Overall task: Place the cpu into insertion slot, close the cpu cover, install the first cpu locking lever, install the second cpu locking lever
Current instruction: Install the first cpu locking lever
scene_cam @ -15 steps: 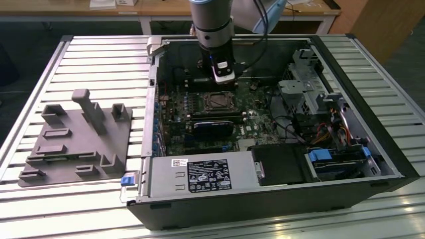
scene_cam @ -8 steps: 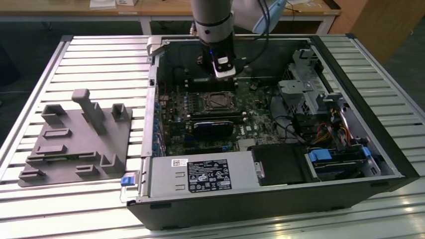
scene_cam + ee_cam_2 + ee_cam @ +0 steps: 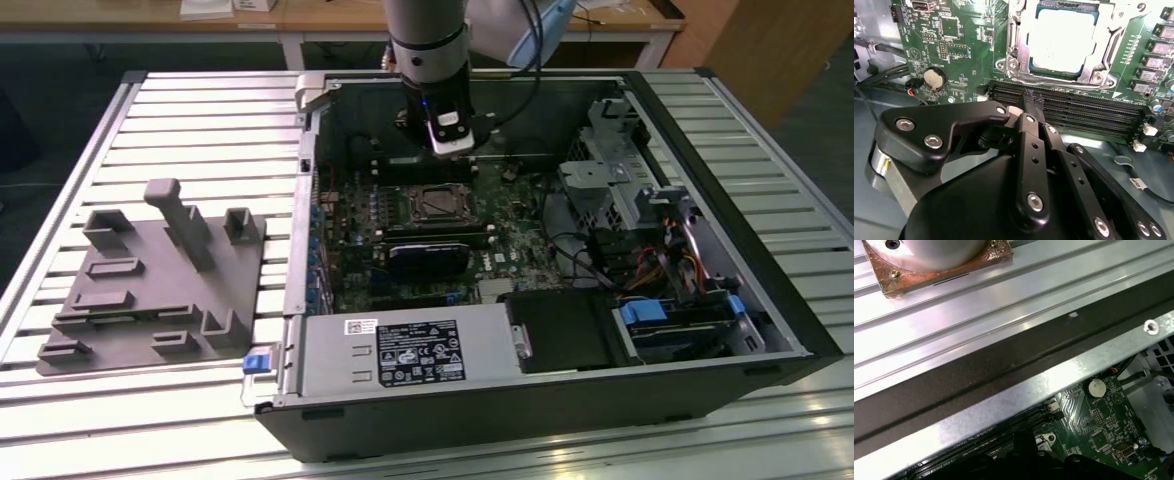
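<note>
On the exterior view's left, resting on the slatted metal tabletop (image 3: 174,100): a grey moulded fixture block (image 3: 147,290) with several posts and recesses. Just to its right, lying open on its side: a black computer case (image 3: 534,420), with a boxed power supply (image 3: 400,352) along the near edge and a green motherboard (image 3: 354,260) behind it. Reaching down into the case from the far side: the arm (image 3: 427,40), ending in the tool (image 3: 451,140) above the board, just beyond the insertion slot (image 3: 434,205). In the second wrist view, black fingertips pressed together at the tool (image 3: 1031,100), gripping nothing, hovering over the long black memory slots (image 3: 1094,115) and touching no part. Beyond those slots, seated flat in the socket: the cpu (image 3: 1064,40), pale face up. Lying down around it, framing the chip on all visible sides: the cpu cover (image 3: 1106,47). Cannot tell whether the locking levers are latched. Near the socket in the exterior view, on the nearer side: a black rectangular card (image 3: 430,258). Visible in both wrist views: a round coin cell (image 3: 933,77) (image 3: 1097,387) on the board. Furthest to the exterior view's right, inside the case: grey metal drive bays (image 3: 614,180) and bundled cables.
</note>
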You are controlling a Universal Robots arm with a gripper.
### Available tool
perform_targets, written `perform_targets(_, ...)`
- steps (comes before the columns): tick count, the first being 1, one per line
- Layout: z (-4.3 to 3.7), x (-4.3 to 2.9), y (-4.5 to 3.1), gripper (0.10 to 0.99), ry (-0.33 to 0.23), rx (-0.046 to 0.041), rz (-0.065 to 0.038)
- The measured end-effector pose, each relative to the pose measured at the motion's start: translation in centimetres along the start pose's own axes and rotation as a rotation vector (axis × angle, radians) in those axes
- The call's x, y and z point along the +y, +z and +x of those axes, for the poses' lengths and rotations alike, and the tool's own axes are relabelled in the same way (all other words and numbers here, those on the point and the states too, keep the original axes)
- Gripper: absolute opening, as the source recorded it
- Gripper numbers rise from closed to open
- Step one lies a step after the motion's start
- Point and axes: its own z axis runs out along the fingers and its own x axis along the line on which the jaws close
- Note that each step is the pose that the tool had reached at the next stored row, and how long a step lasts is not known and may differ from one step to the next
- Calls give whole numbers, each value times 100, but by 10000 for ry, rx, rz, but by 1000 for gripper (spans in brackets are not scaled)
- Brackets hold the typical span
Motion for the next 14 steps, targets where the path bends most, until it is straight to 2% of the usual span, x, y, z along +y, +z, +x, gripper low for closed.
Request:
perform_targets(3, 0, 0, 0, 106, 0, 2, 0)
perform_targets(4, 0, 0, 1, 106, 2, 16, 16)
perform_targets(5, 0, 0, 1, 106, -1, 40, 73)
perform_targets(14, -7, -1, 17, 106, -73, 198, 859)
